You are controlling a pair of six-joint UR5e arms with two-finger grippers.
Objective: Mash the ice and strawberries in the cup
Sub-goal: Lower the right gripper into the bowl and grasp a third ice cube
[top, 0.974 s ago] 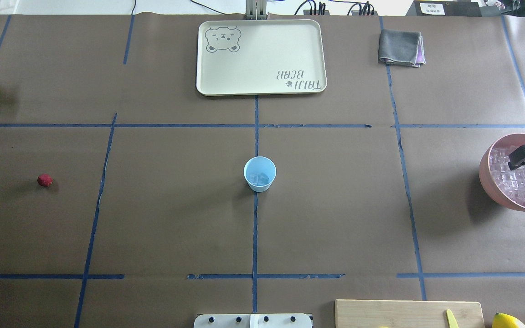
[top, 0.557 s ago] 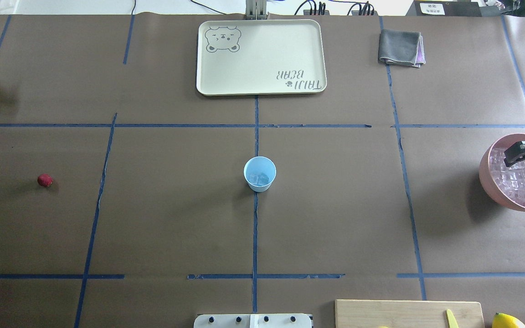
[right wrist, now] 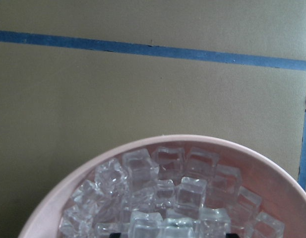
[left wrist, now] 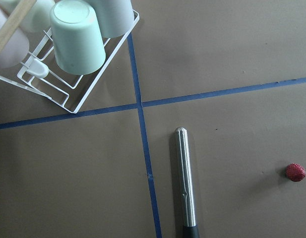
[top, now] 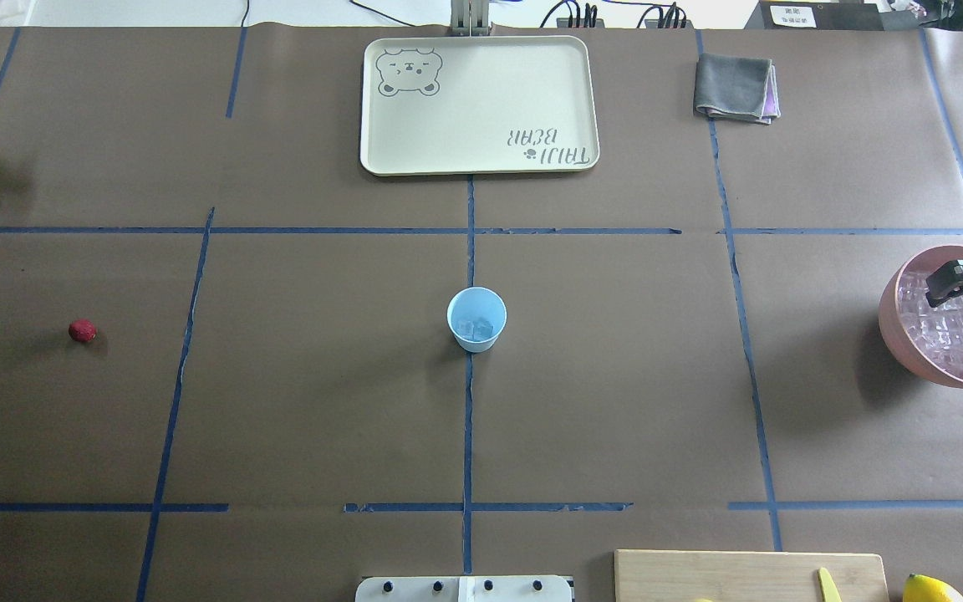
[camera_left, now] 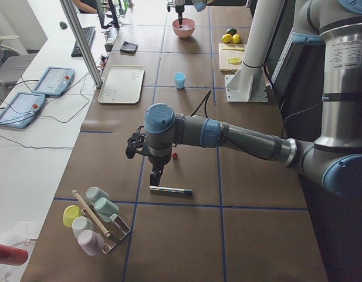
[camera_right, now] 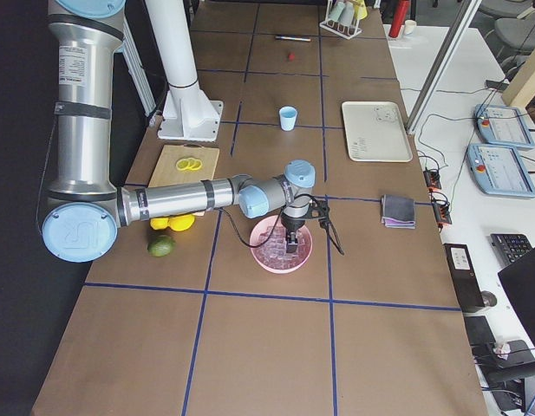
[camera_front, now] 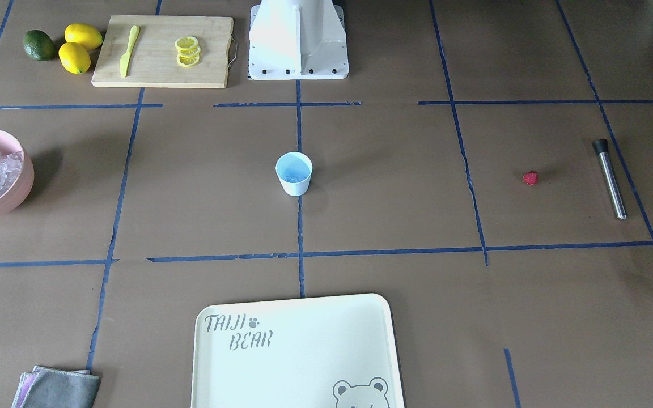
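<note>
**Right tool over the ice bowl, left tool above the muddler**

At the right edge of the overhead view, the right tool (top: 945, 284) hangs over the pink bowl (top: 895, 326), which is heaped with ice (right wrist: 167, 198). In the right wrist view two dark tips just show at the bottom edge. They are spread well apart with cubes between them, so the jaws stand apart and hold nothing.

The light-blue cup (top: 476, 318) stands upright in the middle of the overhead frame, on the central blue tape line of the brown worktop (top: 323, 401). A few clear cubes lie in its bottom. The strawberry (top: 82, 331) lies alone on the worktop at the middle left of that frame, well apart from the cup.

The left tool (camera_left: 155, 181) appears only in the left side view, low in the centre, pointing down high above a steel muddler (left wrist: 185, 183) with a black end. Whether its jaws are apart or together cannot be told. In the left wrist view the muddler lies lengthwise beside a tape line, with the strawberry near the right edge. A white wire rack (left wrist: 68, 99) of upturned pastel cups sits at the upper left.

A cream tray (top: 478, 104) printed with a bear sits at the top centre of the overhead frame, with a folded grey cloth (top: 732, 85) to its right. At the upper left of the front-facing view, a wooden cutting board (camera_front: 156, 71) carries lemon slices (camera_front: 187, 51) and a yellow knife (camera_front: 128, 50). Two lemons (camera_front: 80, 48) and a green fruit (camera_front: 39, 45) lie beside it.
</note>
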